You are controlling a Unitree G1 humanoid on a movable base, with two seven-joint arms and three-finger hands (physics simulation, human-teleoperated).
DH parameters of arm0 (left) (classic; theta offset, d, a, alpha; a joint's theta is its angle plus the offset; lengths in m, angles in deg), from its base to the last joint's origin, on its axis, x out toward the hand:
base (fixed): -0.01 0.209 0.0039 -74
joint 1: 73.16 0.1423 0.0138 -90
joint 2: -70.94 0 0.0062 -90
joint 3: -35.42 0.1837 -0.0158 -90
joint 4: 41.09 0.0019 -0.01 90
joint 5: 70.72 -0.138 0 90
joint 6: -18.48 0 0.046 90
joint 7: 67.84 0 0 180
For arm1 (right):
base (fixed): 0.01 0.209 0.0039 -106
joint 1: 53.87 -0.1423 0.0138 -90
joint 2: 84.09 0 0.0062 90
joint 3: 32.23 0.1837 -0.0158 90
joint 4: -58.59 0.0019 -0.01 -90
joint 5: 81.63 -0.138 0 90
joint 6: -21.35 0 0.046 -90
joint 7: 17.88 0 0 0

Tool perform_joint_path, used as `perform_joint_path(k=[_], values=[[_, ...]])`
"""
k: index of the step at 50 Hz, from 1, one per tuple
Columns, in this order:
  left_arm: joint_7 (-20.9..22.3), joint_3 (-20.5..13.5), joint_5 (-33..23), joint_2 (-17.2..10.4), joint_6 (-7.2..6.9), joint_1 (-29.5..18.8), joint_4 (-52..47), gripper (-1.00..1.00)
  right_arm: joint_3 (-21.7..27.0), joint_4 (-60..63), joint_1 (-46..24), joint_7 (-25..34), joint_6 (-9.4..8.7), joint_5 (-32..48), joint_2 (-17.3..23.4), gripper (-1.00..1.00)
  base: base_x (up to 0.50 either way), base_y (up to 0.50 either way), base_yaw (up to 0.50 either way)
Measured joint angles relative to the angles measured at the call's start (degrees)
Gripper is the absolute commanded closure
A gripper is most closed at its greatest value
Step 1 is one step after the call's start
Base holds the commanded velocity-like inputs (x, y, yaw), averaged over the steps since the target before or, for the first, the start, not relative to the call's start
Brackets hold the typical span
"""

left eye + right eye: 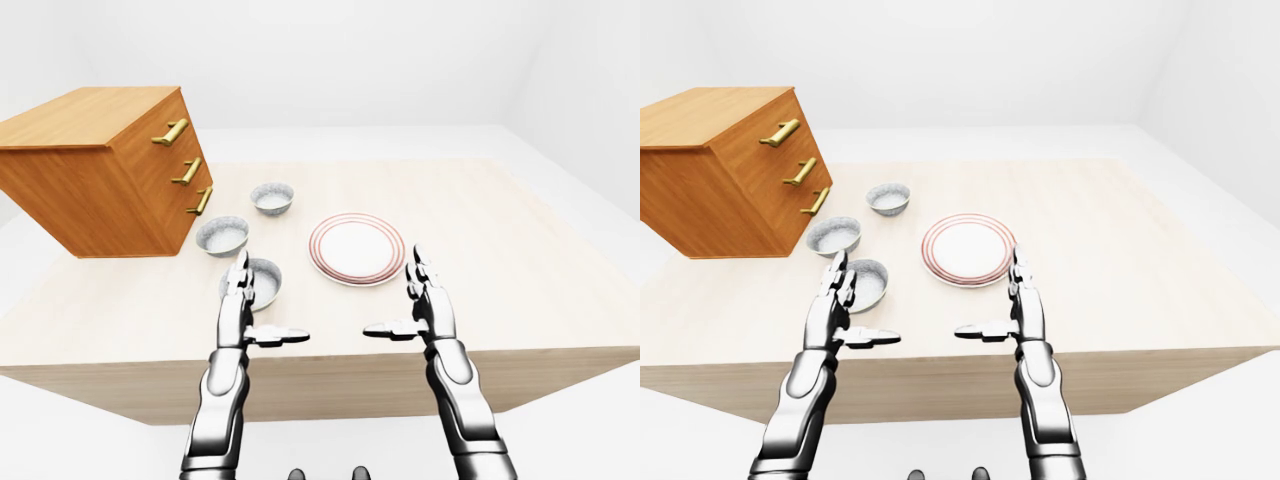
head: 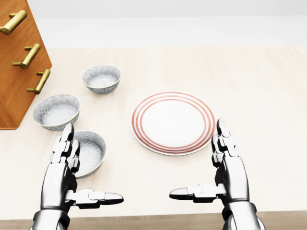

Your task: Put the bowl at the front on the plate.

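Bowl (image 2: 91,151) empty on table (image 2: 249,72), plate (image 2: 173,122) bare

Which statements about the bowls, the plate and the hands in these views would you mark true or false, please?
1. Three bowls stand left of the plate in the head view. True: the nearest bowl, the middle bowl and the far bowl.
2. A bowl already sits on the plate. False: the plate is bare.
3. Both hands are open and hold nothing. True of the left hand and the right hand.
4. The chest of drawers stands right of the plate. False: the chest of drawers is at the head view's left edge.
5. The right hand's fingers close on the plate's rim. False: that hand is open and grips nothing.
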Motion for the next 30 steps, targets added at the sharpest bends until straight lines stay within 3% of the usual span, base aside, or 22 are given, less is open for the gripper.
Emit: perform_joint_path(k=[10, 17, 25, 30], values=[[1.4, -0.77, 0.26, -0.36, -0.19, 1.15, -1.5, -1.0, 1.18, -0.75, -0.15, 0.77, 1.63, -1.53, 0.48, -1.0, 0.0, 0.0, 0.0], [0.46, -2.7, 2.03, -0.28, -3.42, 2.52, -5.37, -1.0, 1.56, -0.96, -0.19, 0.8, 2.26, -1.9, 0.65, -1.0, 0.0, 0.0, 0.0], [-4.11, -5.05, 1.46, -0.05, -1.33, 4.3, -7.76, -1.0, 1.88, -1.43, -0.42, 0.86, 2.59, -2.19, 0.82, -1.0, 0.0, 0.0, 0.0], [-7.5, -7.35, 2.16, -0.02, -2.09, 4.47, -9.16, -1.0, 1.94, -1.51, -0.48, 0.84, 2.62, -2.17, 0.87, -1.0, 0.0, 0.0, 0.0]])
